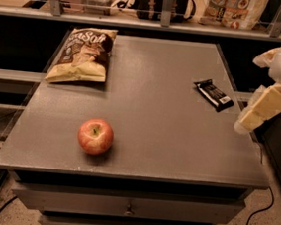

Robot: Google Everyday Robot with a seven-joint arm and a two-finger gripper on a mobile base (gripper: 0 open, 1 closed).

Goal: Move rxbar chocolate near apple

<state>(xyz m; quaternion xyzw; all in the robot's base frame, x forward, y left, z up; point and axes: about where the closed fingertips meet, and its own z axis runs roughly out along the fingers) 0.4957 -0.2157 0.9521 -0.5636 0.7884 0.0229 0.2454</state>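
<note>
The rxbar chocolate (213, 94) is a small flat black wrapper with a white patch at its near end, lying at an angle near the table's right edge. The apple (95, 136) is red with a yellowish blush and sits upright at the table's front left. My gripper (260, 108) hangs at the right edge of the camera view, just off the table's right side. It is to the right of the bar and a little nearer the front, apart from it and holding nothing that I can see.
A brown-and-yellow chip bag (83, 54) lies at the table's back left. The grey table (163, 136) has drawers below its front edge. A shelf rail with bags and boxes (230, 8) runs behind it. Cables lie on the floor at left and right.
</note>
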